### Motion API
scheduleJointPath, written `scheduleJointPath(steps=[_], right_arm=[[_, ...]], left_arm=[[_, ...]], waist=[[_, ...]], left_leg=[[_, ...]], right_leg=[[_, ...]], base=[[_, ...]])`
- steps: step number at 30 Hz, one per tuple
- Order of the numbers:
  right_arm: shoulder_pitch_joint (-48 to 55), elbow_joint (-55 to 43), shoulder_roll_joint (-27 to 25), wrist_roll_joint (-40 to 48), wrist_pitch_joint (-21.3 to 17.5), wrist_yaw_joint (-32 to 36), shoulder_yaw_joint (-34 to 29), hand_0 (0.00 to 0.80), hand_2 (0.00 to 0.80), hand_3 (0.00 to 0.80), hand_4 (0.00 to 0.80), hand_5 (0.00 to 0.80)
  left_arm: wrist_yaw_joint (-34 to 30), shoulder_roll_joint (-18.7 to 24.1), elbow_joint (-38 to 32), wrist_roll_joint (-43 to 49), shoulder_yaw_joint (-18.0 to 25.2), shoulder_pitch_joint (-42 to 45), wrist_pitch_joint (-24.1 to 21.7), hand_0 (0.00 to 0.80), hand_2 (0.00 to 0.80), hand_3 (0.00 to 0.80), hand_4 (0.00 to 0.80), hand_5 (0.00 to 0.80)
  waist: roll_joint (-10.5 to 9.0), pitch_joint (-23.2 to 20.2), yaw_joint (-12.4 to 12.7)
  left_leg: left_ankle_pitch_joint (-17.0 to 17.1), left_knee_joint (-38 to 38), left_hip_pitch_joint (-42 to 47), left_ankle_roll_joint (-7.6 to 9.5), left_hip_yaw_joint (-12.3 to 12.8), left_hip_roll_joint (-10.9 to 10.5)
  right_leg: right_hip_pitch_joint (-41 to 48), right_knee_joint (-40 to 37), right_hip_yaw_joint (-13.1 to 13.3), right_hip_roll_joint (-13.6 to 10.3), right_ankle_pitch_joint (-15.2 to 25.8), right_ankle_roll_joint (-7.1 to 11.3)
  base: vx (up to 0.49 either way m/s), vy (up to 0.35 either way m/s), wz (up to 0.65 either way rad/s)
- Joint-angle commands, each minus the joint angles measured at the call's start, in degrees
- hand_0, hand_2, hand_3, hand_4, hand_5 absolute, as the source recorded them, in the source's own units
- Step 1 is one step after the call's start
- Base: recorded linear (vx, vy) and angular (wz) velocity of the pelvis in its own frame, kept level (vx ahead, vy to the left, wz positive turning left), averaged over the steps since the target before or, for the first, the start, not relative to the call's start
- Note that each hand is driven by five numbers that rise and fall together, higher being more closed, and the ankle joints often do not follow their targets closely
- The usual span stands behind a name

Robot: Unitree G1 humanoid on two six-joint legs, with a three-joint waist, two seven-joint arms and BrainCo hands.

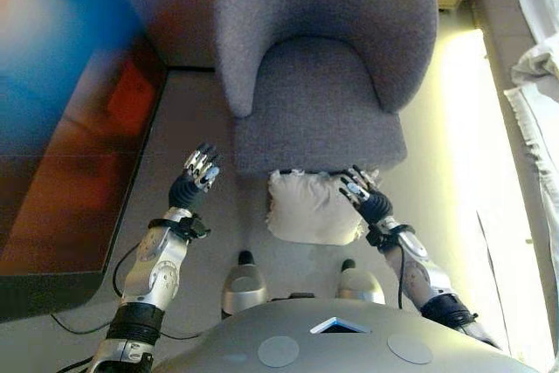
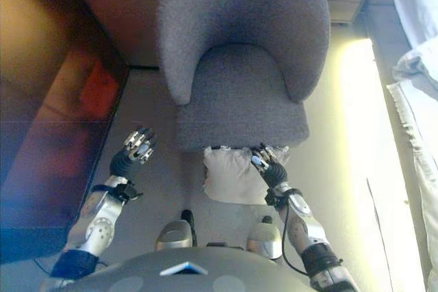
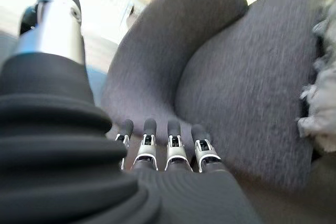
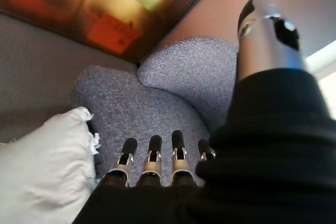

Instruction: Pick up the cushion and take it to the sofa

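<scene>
A white cushion [image 1: 307, 207] lies on the floor against the front of a grey upholstered armchair [image 1: 319, 111]. My right hand [image 1: 361, 189] hovers at the cushion's right top corner, fingers straight, holding nothing; its wrist view shows the cushion [image 4: 42, 166] beside the fingers [image 4: 152, 156] and the chair seat [image 4: 147, 108] beyond. My left hand [image 1: 199, 170] is raised over the floor, left of the cushion and apart from it, fingers straight. In the left wrist view the fingers [image 3: 157, 145] point at the chair [image 3: 241, 93], with the cushion's frayed edge [image 3: 317, 103] beside it.
A low dark glossy cabinet [image 1: 70, 181] runs along the left. White fabric [image 1: 534, 85] lies at the far right beside a sunlit strip of floor [image 1: 463, 172]. Grey floor [image 1: 188, 111] stretches between cabinet and chair.
</scene>
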Motion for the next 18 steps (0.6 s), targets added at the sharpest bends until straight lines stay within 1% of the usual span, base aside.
scheduleJointPath(steps=[1, 3, 6, 8, 9, 11, 12, 14, 15, 16, 18], right_arm=[[-1.6, -5.0, 1.8, 0.9, -3.0, 0.0, -1.9, 0.000, 0.000, 0.000, 0.000, 0.000], [-1.2, -4.5, 2.4, 1.1, -2.9, 1.0, -2.0, 0.000, 0.000, 0.000, 0.000, 0.000], [-0.7, -3.8, 3.2, 3.1, -2.9, 2.7, -1.9, 0.000, 0.000, 0.000, 0.000, 0.000], [-0.8, -3.7, 3.8, 5.6, -2.4, 4.5, -2.0, 0.000, 0.000, 0.000, 0.000, 0.000], [-0.9, -3.8, 4.2, 6.7, -2.1, 5.6, -2.1, 0.000, 0.000, 0.000, 0.000, 0.000], [-0.9, -3.8, 4.7, 9.5, -1.3, 7.0, -2.4, 0.000, 0.000, 0.000, 0.000, 0.000], [-1.1, -3.5, 5.3, 12.0, -0.7, 8.4, -2.4, 0.000, 0.000, 0.000, 0.000, 0.000], [-1.0, -2.9, 6.6, 18.5, 1.7, 11.7, -3.0, 0.000, 0.000, 0.000, 0.000, 0.000], [-0.8, -2.4, 7.2, 19.4, 1.9, 12.6, -3.3, 0.000, 0.000, 0.000, 0.000, 0.000], [-0.8, -1.9, 7.6, 18.5, 1.3, 12.5, -3.8, 0.000, 0.000, 0.000, 0.000, 0.000], [-1.0, -1.9, 7.7, 16.6, 0.3, 11.3, -3.7, 0.000, 0.000, 0.000, 0.000, 0.000]], left_arm=[[-0.7, 2.2, -2.5, 1.4, -1.1, -1.0, -1.8, 0.000, 0.000, 0.000, 0.000, 0.000], [-2.0, 2.0, -2.8, 0.2, -1.6, -0.4, -1.3, 0.000, 0.000, 0.000, 0.000, 0.000], [-6.4, 1.7, -2.8, -2.5, -1.8, -0.2, 0.2, 0.000, 0.000, 0.000, 0.000, 0.000], [-9.1, 1.4, -3.0, -5.8, -2.2, -0.2, 1.4, 0.000, 0.000, 0.000, 0.000, 0.000], [-10.9, 1.0, -2.9, -8.9, -2.5, -0.4, 2.6, 0.000, 0.000, 0.000, 0.000, 0.000], [-12.3, 0.5, -2.6, -11.8, -2.6, -0.6, 3.7, 0.000, 0.000, 0.000, 0.000, 0.000], [-13.7, 0.1, -2.1, -14.3, -2.7, -0.7, 4.4, 0.000, 0.000, 0.000, 0.000, 0.000], [-16.9, -1.0, -0.8, -18.4, -2.4, -0.7, 6.3, 0.000, 0.000, 0.000, 0.000, 0.000], [-17.9, -1.4, -0.3, -19.1, -2.3, -0.6, 6.4, 0.000, 0.000, 0.000, 0.000, 0.000], [-18.3, -1.6, 0.0, -18.3, -2.2, -0.6, 5.8, 0.000, 0.000, 0.000, 0.000, 0.000], [-17.6, -1.4, -0.2, -16.6, -2.4, -0.7, 4.6, 0.000, 0.000, 0.000, 0.000, 0.000]], waist=[[-2.51, -1.5, 0.2], [-2.82, -1.7, 0.4], [-3.27, -2.1, 0.9], [-3.42, -2.1, 1.3], [-3.53, -2.2, 1.6], [-3.79, -2.2, 1.9], [-3.92, -2.2, 1.9], [-3.85, -2.1, 2.0], [-3.85, -2.2, 2.2], [-3.92, -2.2, 2.4], [-3.70, -2.1, 2.6]], left_leg=[[1.0, 6.7, -7.1, 1.92, -0.3, 0.5], [0.7, 6.1, -6.1, 2.51, 0.3, -0.2], [0.4, 5.0, -5.4, 3.51, 0.9, -1.9], [0.1, 4.6, -5.1, 4.30, 0.7, -3.0], [-0.2, 4.4, -5.2, 4.93, 0.4, -3.9], [-0.6, 4.5, -5.4, 5.84, 0.1, -5.0], [-1.0, 4.5, -5.1, 6.51, 0.0, -5.7], [-1.5, 4.2, -4.3, 7.66, -0.2, -6.7], [-1.6, 4.1, -4.1, 7.99, -0.1, -7.0], [-1.9, 4.0, -4.0, 8.54, -0.1, -7.6], [-2.2, 3.9, -3.7, 9.31, -0.1, -8.1]], right_leg=[[2.9, 4.9, -1.9, -4.1, -0.6, 1.04], [3.3, 5.3, -2.3, -5.1, 0.7, 1.39], [3.8, 5.4, -2.8, -6.4, 2.9, 1.83], [3.8, 6.1, -2.8, -7.1, 4.1, 2.01], [3.8, 6.8, -2.7, -7.3, 4.8, 2.02], [3.3, 8.8, -2.4, -7.8, 6.3, 1.99], [2.3, 10.7, -2.0, -8.1, 7.7, 1.92], [0.6, 14.3, -1.2, -8.4, 9.4, 1.46], [0.3, 15.2, -1.1, -8.5, 10.0, 1.34], [0.1, 16.8, -1.1, -8.7, 11.1, 1.32], [-1.3, 20.5, -0.7, -8.7, 12.3, 1.34]], base=[[0.100, 0.049, 0.02], [0.092, 0.058, 0.05], [0.062, 0.071, 0.05], [0.057, 0.091, 0.06], [0.048, 0.097, 0.09], [0.034, 0.097, 0.08], [0.037, 0.111, 0.05], [0.055, 0.123, 0.07], [0.058, 0.103, 0.10], [0.050, 0.089, 0.10], [0.053, 0.090, 0.15]])
